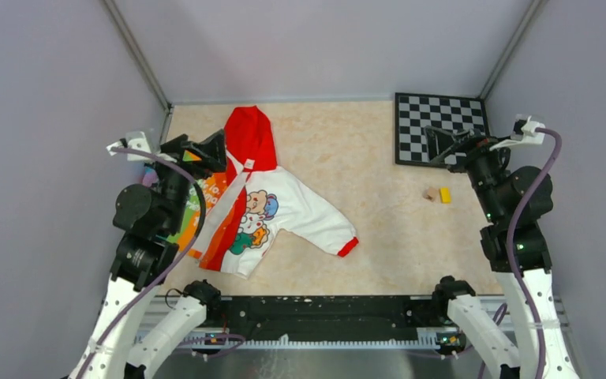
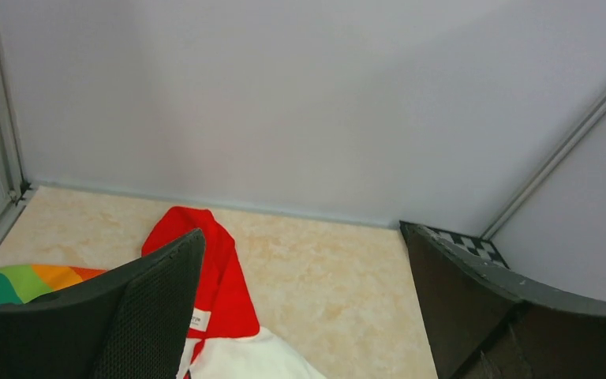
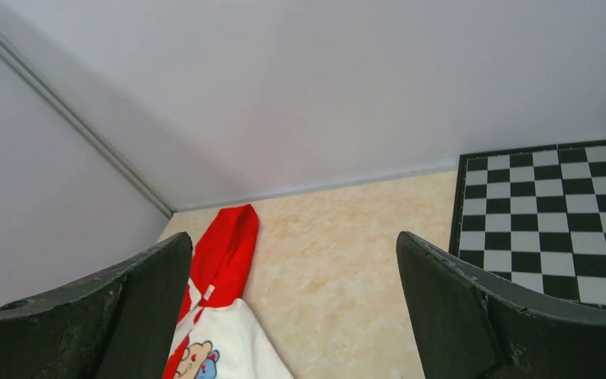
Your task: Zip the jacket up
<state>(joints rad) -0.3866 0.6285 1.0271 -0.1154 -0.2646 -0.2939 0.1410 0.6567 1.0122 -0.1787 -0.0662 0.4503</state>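
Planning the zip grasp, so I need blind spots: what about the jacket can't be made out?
Top view: left arm covers most of the jacket's rainbow half.
Zipper pull: too small in every view.
Wrist views: fingers and the bottom edge cut off the jacket's body.

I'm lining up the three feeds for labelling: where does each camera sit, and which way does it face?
Top external: above and behind the arms, looking down at the table, jacket and checkerboard; both arms, left gripper and right gripper show.
Left wrist: on the left arm, facing the back wall over the jacket; its own open fingers frame the view.
Right wrist: on the right arm, facing the back-left corner, checkerboard at right; its open fingers show.
Shared: both wrist views catch the jacket's red hood.
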